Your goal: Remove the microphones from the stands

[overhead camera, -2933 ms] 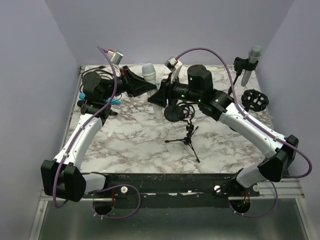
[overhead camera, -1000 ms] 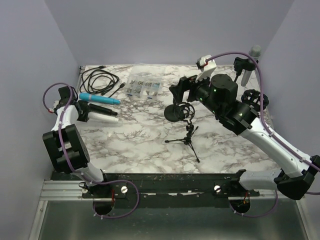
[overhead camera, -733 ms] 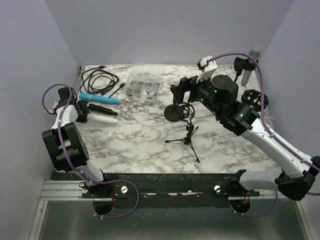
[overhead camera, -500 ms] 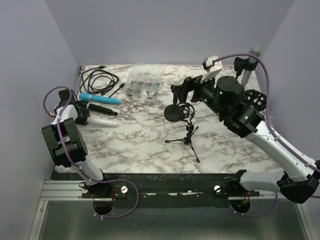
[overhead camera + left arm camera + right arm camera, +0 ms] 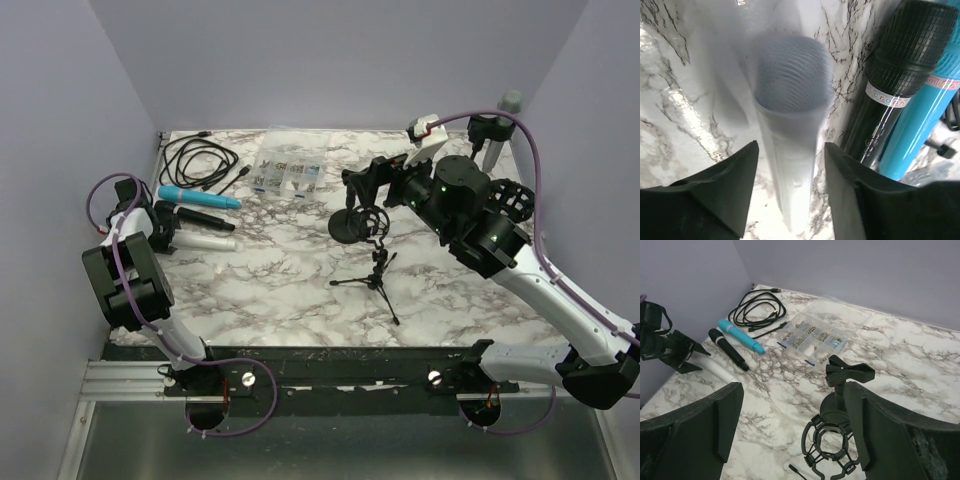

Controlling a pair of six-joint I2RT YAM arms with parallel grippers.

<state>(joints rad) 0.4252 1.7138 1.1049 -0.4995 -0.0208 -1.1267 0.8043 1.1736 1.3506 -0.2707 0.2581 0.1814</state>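
The white microphone [image 5: 790, 125] lies flat on the marble table, also seen at the left in the top view as the white microphone [image 5: 207, 242]. My left gripper [image 5: 791, 145] straddles its handle with a gap on each side, open. The small tripod stand [image 5: 376, 272] stands mid-table, and its black shock mount [image 5: 832, 440] is an empty ring. My right gripper [image 5: 792, 390] hovers above and behind that mount, open wide and holding nothing. From above, the left gripper [image 5: 165, 232] is at the table's left edge and the right gripper [image 5: 368, 182] is behind the mount.
A black microphone [image 5: 905, 75] and a teal microphone [image 5: 925, 125] lie just beyond the white one. A coiled black cable [image 5: 200, 160] and a clear parts case [image 5: 288, 175] sit at the back. At the back right are a second shock mount [image 5: 510, 200] and an upright grey microphone [image 5: 505, 125].
My left gripper carried the white microphone from the stand to the table's left side, and its jaws have just spread off it. The right arm drifted slightly up and right.
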